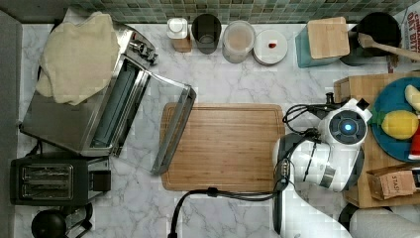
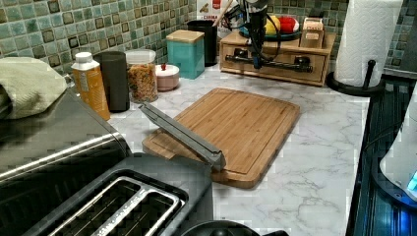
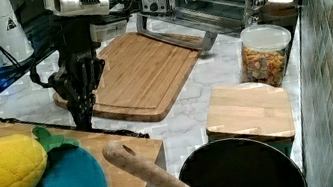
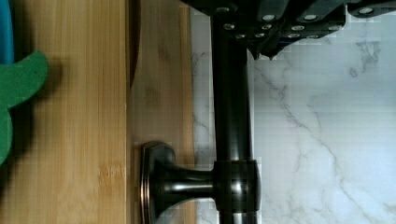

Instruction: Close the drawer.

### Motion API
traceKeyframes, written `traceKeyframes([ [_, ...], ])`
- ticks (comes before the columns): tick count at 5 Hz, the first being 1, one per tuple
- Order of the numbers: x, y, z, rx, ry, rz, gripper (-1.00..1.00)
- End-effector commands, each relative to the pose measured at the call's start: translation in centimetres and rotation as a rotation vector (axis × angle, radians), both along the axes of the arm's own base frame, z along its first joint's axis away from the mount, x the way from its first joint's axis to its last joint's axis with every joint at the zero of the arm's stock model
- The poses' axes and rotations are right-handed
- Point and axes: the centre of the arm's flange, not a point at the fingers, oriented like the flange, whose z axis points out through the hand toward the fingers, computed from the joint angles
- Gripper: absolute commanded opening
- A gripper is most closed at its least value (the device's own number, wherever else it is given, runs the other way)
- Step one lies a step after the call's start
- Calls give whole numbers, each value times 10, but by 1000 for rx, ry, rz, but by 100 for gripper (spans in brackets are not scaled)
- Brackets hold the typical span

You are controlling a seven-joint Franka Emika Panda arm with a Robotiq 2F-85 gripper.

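Note:
The pale-wood drawer front (image 4: 159, 93) lies close against the wooden stand (image 4: 70, 116), with only a thin dark seam between them; its inside is hidden. A dark bar handle (image 4: 231, 116) runs along the front on a round post. My gripper (image 4: 268, 51) is shut and rests against the bar on the side away from the stand, holding nothing. In the left view the gripper (image 2: 255, 64) points down at the handle (image 2: 280, 61) on the drawer front (image 2: 275, 69). In the right view the gripper (image 3: 83, 118) stands at the stand's edge (image 3: 127, 145).
A darker cutting board (image 1: 225, 146) lies mid-counter, and the toaster oven's open door (image 1: 173, 129) overhangs the end away from the stand. A blue plate (image 1: 391, 144) with plush fruit sits on the stand. A paper towel roll (image 2: 366, 39) stands beside it. Jars and a teal canister (image 1: 324, 39) line the tiled wall.

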Motion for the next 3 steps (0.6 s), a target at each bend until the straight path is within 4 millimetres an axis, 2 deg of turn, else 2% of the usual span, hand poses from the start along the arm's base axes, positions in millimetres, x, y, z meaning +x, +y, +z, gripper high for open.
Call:
traceKeyframes([
  [1,-33,-123,90,-149,-171,-199,-100],
  [3,-33,-123,90,-149,-171,-199,-100],
])
